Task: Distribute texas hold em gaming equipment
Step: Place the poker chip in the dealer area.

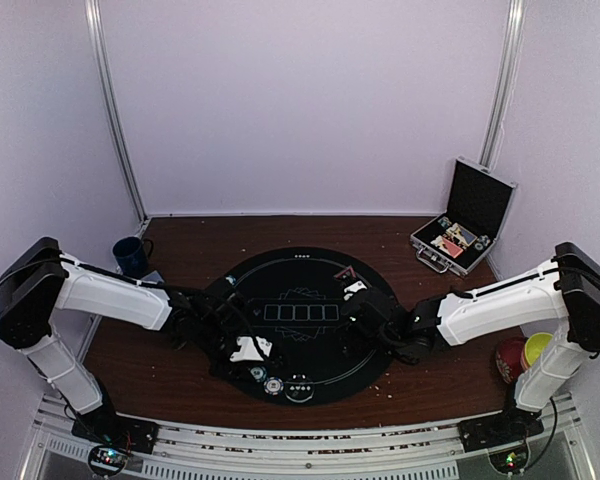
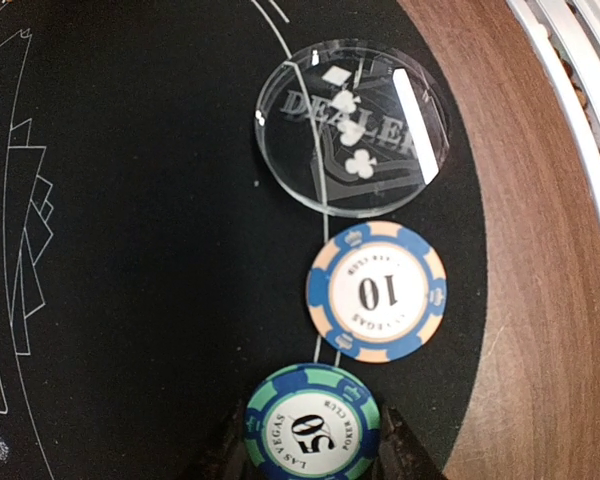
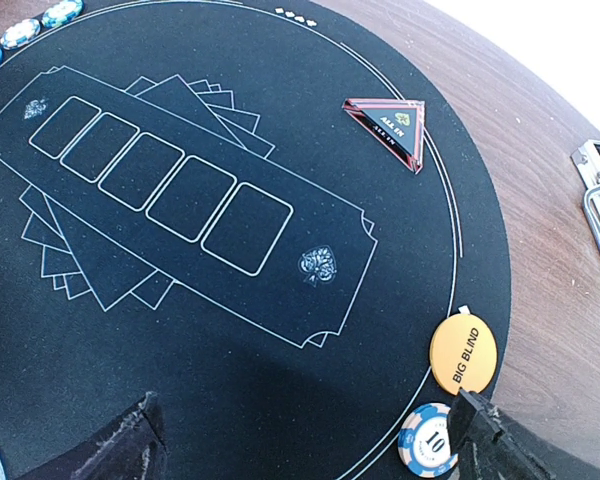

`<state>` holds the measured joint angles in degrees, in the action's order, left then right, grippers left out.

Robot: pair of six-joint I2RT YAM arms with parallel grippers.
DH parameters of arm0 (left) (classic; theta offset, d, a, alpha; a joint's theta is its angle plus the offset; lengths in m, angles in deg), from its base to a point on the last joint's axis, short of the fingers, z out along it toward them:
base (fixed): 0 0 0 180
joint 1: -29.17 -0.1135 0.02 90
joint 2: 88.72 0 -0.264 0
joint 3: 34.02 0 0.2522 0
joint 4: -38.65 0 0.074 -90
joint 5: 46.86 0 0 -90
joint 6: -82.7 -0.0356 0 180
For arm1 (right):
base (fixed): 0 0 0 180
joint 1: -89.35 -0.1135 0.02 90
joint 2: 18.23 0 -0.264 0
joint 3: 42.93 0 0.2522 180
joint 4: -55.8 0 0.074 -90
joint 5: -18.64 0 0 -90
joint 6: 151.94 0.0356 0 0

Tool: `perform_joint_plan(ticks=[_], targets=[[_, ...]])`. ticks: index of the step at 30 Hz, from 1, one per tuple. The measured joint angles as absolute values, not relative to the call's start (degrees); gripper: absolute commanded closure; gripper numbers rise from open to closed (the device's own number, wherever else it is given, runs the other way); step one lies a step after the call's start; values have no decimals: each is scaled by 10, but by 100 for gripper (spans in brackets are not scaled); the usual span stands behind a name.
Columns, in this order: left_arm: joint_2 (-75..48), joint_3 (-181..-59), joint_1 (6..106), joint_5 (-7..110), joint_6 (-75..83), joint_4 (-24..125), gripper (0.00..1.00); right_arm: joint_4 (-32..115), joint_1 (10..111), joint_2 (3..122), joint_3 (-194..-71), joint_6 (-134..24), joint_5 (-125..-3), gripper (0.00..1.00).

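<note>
Left claw (image 2: 311, 465) first: it's clamped tight on the green 50 chip (image 2: 312, 425), pinching it from both sides across the rim, down at the near edge of the black poker mat (image 2: 160, 250). Whether the chip sits on the felt or just off it, I can't tell from here. Just beyond it lies a blue 10 chip (image 2: 377, 292), and past that the clear dealer button (image 2: 352, 125). The three run in a line along the mat's rim, none touching.

Over to my right claw (image 3: 308, 410): jaws spread wide, nothing between them, hovering above the mat's right edge. Below it the orange big blind disc (image 3: 463, 352) lies right at the rim, with another 10 chip (image 3: 428, 438) just beside it. The red all-in triangle (image 3: 388, 125) sits further along that same edge.

So where are we? Partway, I'd say. The dealer's spot and the big blind's spot look supplied, each with a marker and at least one chip. But the five printed card boxes (image 3: 160, 170) in the middle of the mat are bare, and the open case (image 1: 465, 215) at the far right corner of the table (image 1: 180, 250) shows colourful pieces inside. Cards and more chips left to hand out, I reckon.
</note>
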<state>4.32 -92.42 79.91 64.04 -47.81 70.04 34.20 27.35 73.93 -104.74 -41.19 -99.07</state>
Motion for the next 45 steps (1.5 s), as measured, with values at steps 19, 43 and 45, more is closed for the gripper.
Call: perform_joint_plan(ticks=[19, 43, 45], targets=[[40, -922, 799, 659, -499, 720, 78, 342, 274, 739, -1047, -412, -990, 0], [7, -921, 800, 658, -490, 739, 2, 342, 274, 742, -1047, -412, -990, 0], [-23, -921, 800, 653, -488, 738, 2, 342, 274, 743, -1047, -412, -990, 0]])
